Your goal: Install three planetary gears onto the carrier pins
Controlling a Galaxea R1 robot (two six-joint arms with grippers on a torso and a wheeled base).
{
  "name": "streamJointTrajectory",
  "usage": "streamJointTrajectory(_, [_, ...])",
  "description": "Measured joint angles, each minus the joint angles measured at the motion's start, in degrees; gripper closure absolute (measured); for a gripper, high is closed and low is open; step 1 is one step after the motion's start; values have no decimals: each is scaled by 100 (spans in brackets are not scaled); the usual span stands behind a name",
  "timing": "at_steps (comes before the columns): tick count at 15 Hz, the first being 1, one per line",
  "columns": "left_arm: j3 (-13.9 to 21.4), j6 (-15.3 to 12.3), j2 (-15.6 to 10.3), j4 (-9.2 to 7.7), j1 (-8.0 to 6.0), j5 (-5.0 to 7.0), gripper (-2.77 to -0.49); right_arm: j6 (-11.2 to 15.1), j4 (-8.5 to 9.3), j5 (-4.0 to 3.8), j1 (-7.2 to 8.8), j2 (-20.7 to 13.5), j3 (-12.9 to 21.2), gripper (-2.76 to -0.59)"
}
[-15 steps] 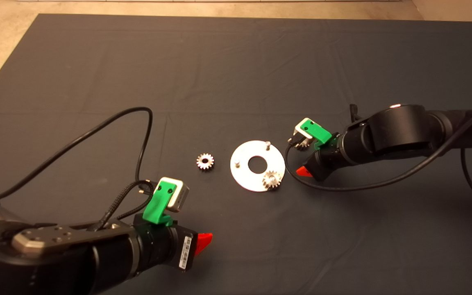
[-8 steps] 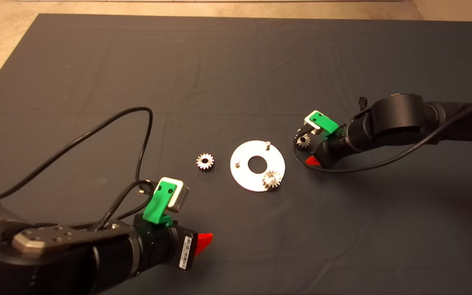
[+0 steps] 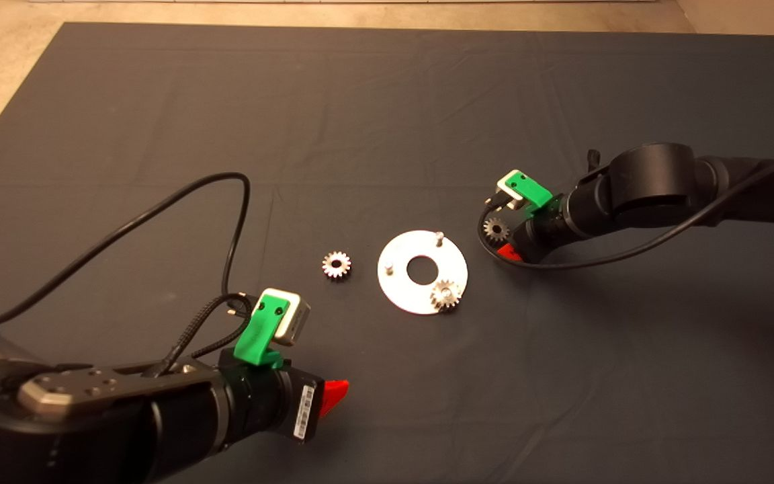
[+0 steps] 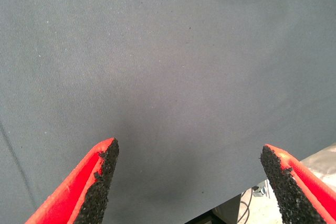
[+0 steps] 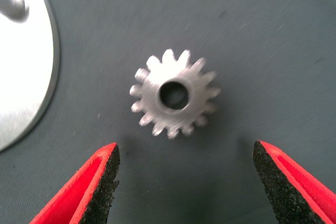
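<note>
The right end effector (image 5: pixel 184 182) is hovering partly open over a loose gear (image 5: pixel 175 94) lying just beside the disc (image 3: pixel 400 296). The left end effector (image 4: pixel 189 182) is waiting, partly open too.

2 black arms (image 3: pixel 125 410) – green mounts, red fingers (image 4: pixel 86 187)

Warm, dim, even light in head view; no hard highlights on dark mat (image 3: pixel 387 107). Soft broad shadow on mat under right arm (image 3: pixel 662 195), spreading below and behind it. Silver disc (image 3: pixel 400 289) brightest surface, mild glare. In right wrist view, disc edge (image 5: pixel 26 77) blown out white; pin (image 5: pixel 13 3) smeared. Gear (image 5: pixel 176 94) ahead of right claw (image 5: pixel 184 182) slightly soft, faint motion blur on teeth. Left wrist view sharp; mat darker between left claw (image 4: pixel 189 182) pads.
</note>
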Motion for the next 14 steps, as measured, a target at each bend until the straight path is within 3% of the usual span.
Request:
streamJointTrajectory(4, [0,0,1,-1,0,0,-191,0,0,75,-9,0,0,-187])
streamJointTrajectory(7, [0,-3,0,-1,0,0,-191,-2,0,216,-9,-6,-1,-182])
streamJointTrajectory(12, [0,-15,-1,-23,0,0,-191,-5,0,222,-41,-16,-22,-167])
streamJointTrajectory(14, [0,-15,1,-37,0,0,-191,-18,0,277,-57,-16,-39,-167])
